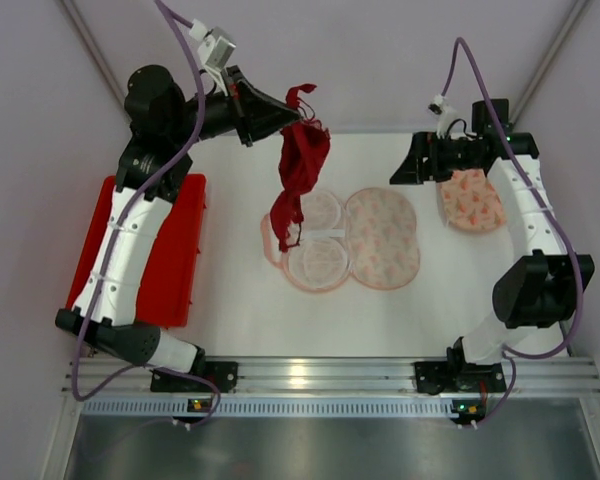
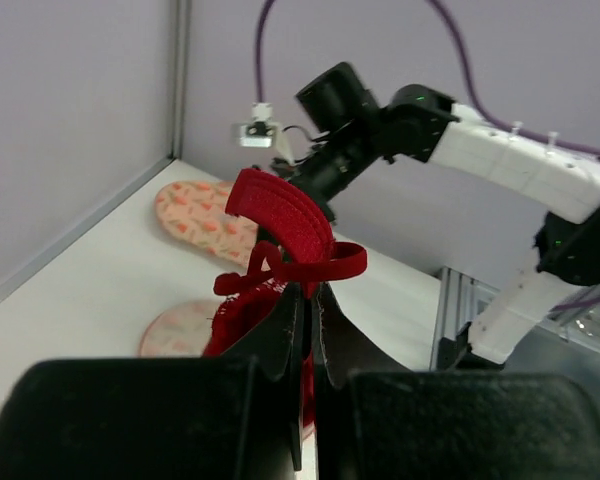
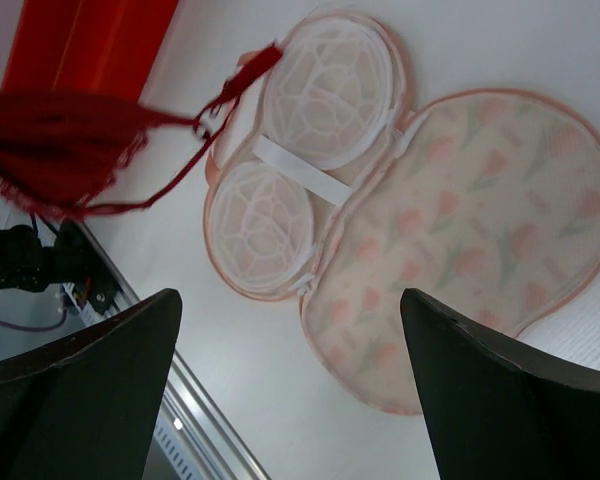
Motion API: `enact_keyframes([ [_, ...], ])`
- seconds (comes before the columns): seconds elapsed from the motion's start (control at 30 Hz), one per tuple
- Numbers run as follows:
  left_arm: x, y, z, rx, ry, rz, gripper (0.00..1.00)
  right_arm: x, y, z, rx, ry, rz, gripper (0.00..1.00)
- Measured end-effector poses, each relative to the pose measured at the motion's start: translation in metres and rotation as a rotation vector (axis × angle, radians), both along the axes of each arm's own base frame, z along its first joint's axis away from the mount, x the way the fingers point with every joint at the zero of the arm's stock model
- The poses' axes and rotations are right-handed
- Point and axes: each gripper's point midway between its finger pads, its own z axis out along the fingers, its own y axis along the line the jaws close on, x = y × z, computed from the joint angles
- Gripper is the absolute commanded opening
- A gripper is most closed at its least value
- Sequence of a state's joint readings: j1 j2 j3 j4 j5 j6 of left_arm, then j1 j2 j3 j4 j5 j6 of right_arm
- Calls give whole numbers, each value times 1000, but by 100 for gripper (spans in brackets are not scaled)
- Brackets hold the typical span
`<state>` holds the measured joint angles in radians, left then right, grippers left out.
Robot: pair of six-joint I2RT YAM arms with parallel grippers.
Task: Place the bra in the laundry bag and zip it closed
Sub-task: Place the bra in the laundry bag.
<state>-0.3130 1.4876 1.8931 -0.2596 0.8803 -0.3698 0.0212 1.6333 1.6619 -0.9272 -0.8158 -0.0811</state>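
My left gripper [image 1: 292, 112] is shut on the red bra [image 1: 298, 175] and holds it high above the table; the bra hangs down over the left side of the laundry bag. In the left wrist view the gripper [image 2: 311, 292] pinches the bra [image 2: 285, 225] between its shut fingers. The pink floral laundry bag [image 1: 380, 238] lies open on the table, its two white mesh cups [image 1: 317, 262] facing up. In the right wrist view the bag [image 3: 460, 240] lies below, the bra [image 3: 60, 150] hangs at upper left. My right gripper [image 1: 398, 170] is open and empty, right of the bag.
A second pink floral bag [image 1: 472, 200] lies at the back right under my right arm. A red tray [image 1: 175, 250] lies at the table's left edge. White walls stand around the table, a metal rail along the near edge.
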Motion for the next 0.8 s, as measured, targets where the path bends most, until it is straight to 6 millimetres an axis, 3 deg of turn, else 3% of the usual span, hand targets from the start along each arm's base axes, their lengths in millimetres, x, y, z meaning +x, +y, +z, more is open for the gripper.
enact_keyframes([
  [0.1, -33, -4, 14, -31, -17, -44, 0, -3, 1, 0, 8, 4, 0, 92],
  [0.17, -45, -5, 16, -52, -1, -61, 0, -5, 2, -2, 13, 11, 1, 92],
  [0.3, -43, -17, -7, -75, 104, -81, 0, -7, 2, -10, 17, 30, 3, 91],
  [0.4, -20, -31, -49, -81, 240, -71, 0, -9, 2, -16, 18, 46, 4, 91],
  [0.67, 76, -65, -187, -83, 551, -57, 1, -6, 3, -32, 19, 79, 5, 90],
  [0.73, 101, -63, -219, -98, 612, -79, 11, -4, 3, -36, 20, 79, 4, 90],
  [0.77, 113, -58, -234, -112, 636, -92, 33, -4, 3, -39, 20, 82, 4, 90],
  [0.8, 126, -51, -249, -128, 659, -87, 42, -5, 3, -42, 21, 90, 3, 90],
])
